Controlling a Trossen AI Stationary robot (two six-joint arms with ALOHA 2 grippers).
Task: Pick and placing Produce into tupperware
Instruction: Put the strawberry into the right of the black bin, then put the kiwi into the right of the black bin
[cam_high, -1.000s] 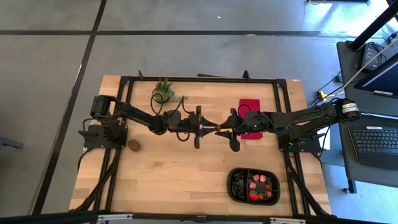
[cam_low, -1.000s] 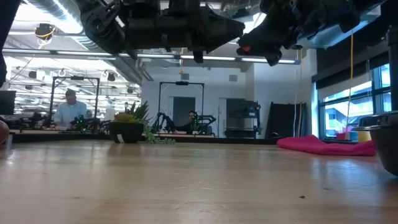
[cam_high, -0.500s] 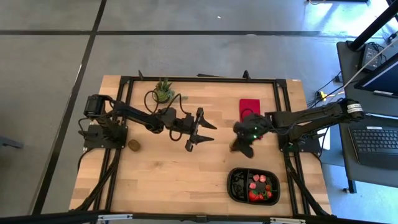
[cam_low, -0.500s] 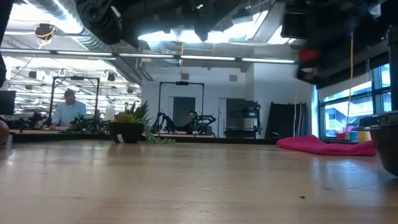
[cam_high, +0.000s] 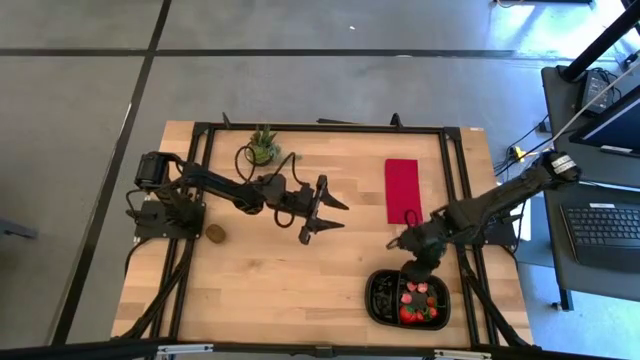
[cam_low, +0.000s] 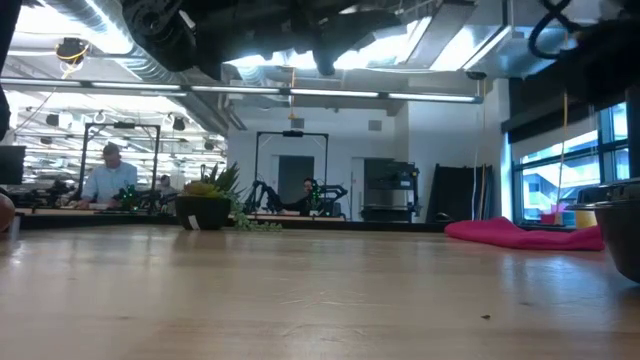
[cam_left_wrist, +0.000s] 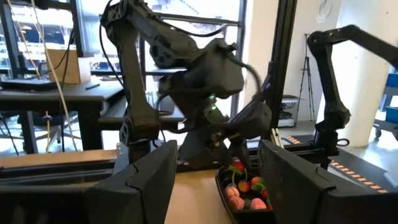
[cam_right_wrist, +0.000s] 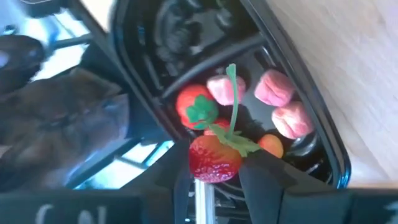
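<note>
My right gripper (cam_high: 418, 268) hangs over the far rim of the black tupperware (cam_high: 407, 298) at the near right, shut on a red strawberry (cam_right_wrist: 214, 158) with a green stem. Several red and pink produce pieces (cam_right_wrist: 273, 87) lie in the tray's compartment. A brown kiwi-like piece (cam_high: 215, 233) rests on the table at the left. My left gripper (cam_high: 340, 214) stands open and holds nothing above the table's middle, its fingers (cam_left_wrist: 149, 180) pointing level toward the right arm. My right gripper pinches the strawberry's red body (cam_right_wrist: 211, 167) between its two fingers (cam_right_wrist: 261, 177). The fingers slant down toward the tray. The fruit is lifted clear above the tray, and its green stem (cam_right_wrist: 233, 99) sticks out past the fingertips.
A flat red cloth (cam_high: 402, 190) lies at the far right of the table. A potted green plant (cam_high: 262, 147) stands at the far left. Bare wood lies between the arms and along the near edge. Black frame rails (cam_high: 450, 180) border the table.
The two grippers met at the table's middle. My left gripper has opened and let go, drawing back a little. My right gripper has swung toward the near right edge with the strawberry, rolled and tipped downward, and now hangs over the tupperware.
</note>
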